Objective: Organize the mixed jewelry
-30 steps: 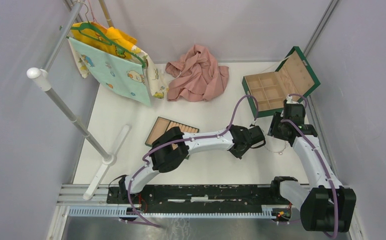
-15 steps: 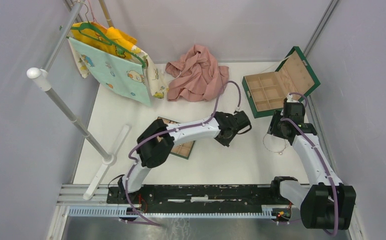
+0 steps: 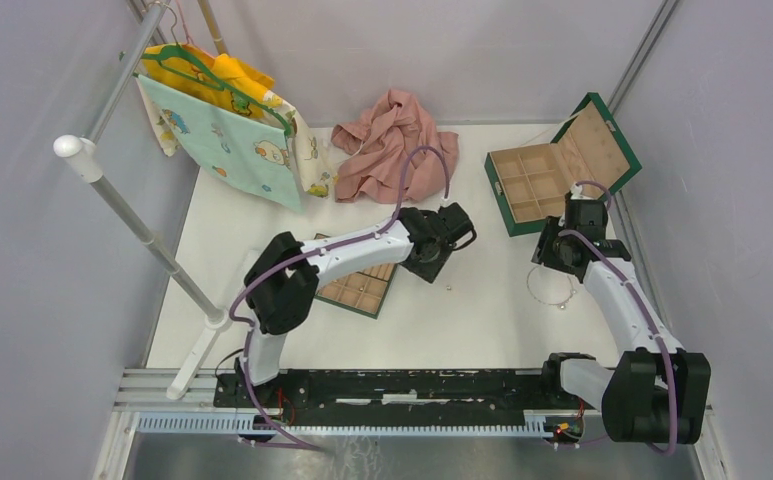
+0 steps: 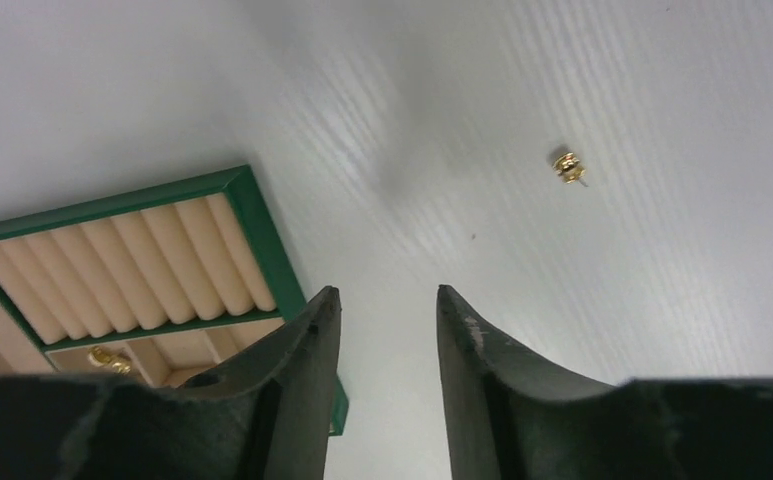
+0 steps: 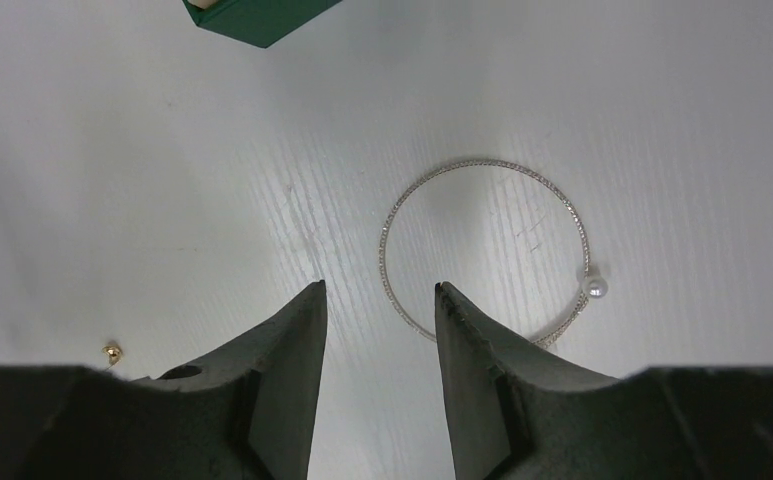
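A thin silvery wire loop (image 3: 552, 285) with a pearl end lies on the white table at the right; in the right wrist view the loop (image 5: 462, 165) lies just ahead of my fingertips. My right gripper (image 3: 550, 262) (image 5: 377, 288) is open and empty over the loop's near edge. A tiny gold piece (image 5: 112, 351) lies to its left. My left gripper (image 3: 427, 268) (image 4: 387, 295) is open and empty beside the tan compartmented tray (image 3: 362, 290) (image 4: 252, 215). The same gold piece (image 3: 448, 287) (image 4: 568, 167) lies on the table ahead of it. One gold piece (image 4: 109, 360) sits in a tray compartment.
An open green box (image 3: 522, 225) with tan compartments stands at the back right; its corner (image 5: 252, 15) shows in the right wrist view. A pink cloth (image 3: 397, 150) lies at the back. A rack (image 3: 132, 215) with hung clothes (image 3: 232, 120) stands at the left.
My left arm has swung left, away from the right gripper and the loop, to the tray's right corner. The right arm has barely moved.
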